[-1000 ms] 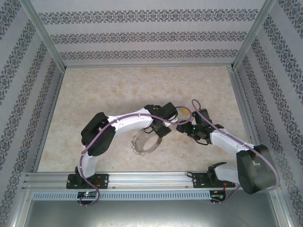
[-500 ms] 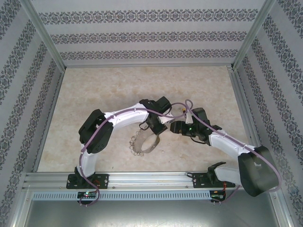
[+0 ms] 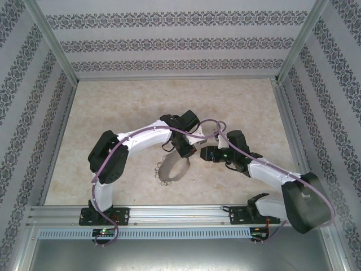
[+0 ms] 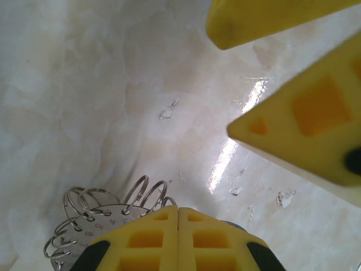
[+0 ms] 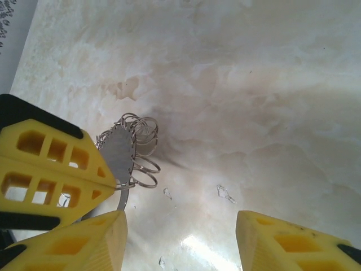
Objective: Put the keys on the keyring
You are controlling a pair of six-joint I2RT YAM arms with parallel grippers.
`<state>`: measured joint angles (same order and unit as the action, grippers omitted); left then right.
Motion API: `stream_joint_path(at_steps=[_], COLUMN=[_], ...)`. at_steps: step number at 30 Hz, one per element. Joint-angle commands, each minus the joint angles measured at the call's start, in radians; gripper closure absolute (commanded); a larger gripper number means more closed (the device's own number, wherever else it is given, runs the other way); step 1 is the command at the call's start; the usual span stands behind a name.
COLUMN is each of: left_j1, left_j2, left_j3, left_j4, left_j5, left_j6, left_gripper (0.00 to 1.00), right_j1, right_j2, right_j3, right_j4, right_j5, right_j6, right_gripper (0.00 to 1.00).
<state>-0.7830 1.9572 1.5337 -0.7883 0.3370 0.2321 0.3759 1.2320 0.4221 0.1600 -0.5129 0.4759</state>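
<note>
The keyring (image 3: 171, 171) is a thin silvery hoop fringed with small wire loops, held just above the table in front of the arms. My left gripper (image 3: 185, 151) is shut on the hoop's rim. In the left wrist view its fingertips (image 4: 179, 212) meet, with the keyring (image 4: 90, 217) beside them at the lower left. My right gripper (image 3: 202, 153) sits close to the right of the left one. It is open (image 5: 180, 226) with nothing between its fingers, and the keyring (image 5: 119, 148) lies to its upper left. The keys are out of view.
The pale marble-patterned tabletop (image 3: 130, 107) spreads behind and to both sides of the grippers. Patterned walls (image 3: 180, 45) and metal frame posts enclose it. An aluminium rail (image 3: 180, 213) with both arm bases runs along the near edge.
Both grippers have shifted left, the right one closing in on the left gripper and the ring. The right jaws have narrowed somewhat. The left elbow has swung further left.
</note>
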Motion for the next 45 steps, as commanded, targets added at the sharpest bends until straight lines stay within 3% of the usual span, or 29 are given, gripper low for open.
stream_joint_path(at_steps=[1, 7, 20, 26, 30, 34, 39, 45], left_j1=[0.014, 0.014, 0.016, 0.028, 0.056, 0.101, 0.158, 0.18], left_j2=[0.034, 0.13, 0.217, 0.183, 0.09, -0.073, -0.269, -0.38], left_j3=[0.062, 0.154, 0.217, 0.213, 0.161, -0.015, -0.276, -0.381], left_j4=[-0.096, -0.209, -0.243, -0.198, -0.108, 0.109, 0.406, 0.492], left_j5=[0.019, 0.036, 0.065, 0.069, 0.112, 0.155, 0.182, 0.128], left_j6=[0.068, 0.098, 0.116, 0.085, 0.031, -0.1, -0.307, -0.392], left_gripper=[1.0, 1.0, 1.0, 0.76, 0.63, 0.54, 0.49, 0.47], right_j1=[0.005, -0.004, -0.02, -0.02, -0.021, -0.018, 0.042, 0.147], right_j2=[0.015, 0.002, -0.061, -0.089, -0.099, -0.089, -0.021, 0.14], right_j3=[-0.017, -0.028, -0.036, -0.036, -0.036, -0.026, 0.031, 0.129], right_j4=[0.041, -0.012, -0.068, -0.086, -0.094, -0.096, -0.111, -0.139], right_j5=[0.028, 0.111, 0.132, 0.139, 0.139, 0.103, 0.02, -0.015], right_j6=[0.027, 0.061, 0.07, 0.071, 0.072, 0.055, -0.018, -0.12], right_gripper=[0.46, 0.45, 0.43, 0.4, 0.38, 0.38, 0.42, 0.47])
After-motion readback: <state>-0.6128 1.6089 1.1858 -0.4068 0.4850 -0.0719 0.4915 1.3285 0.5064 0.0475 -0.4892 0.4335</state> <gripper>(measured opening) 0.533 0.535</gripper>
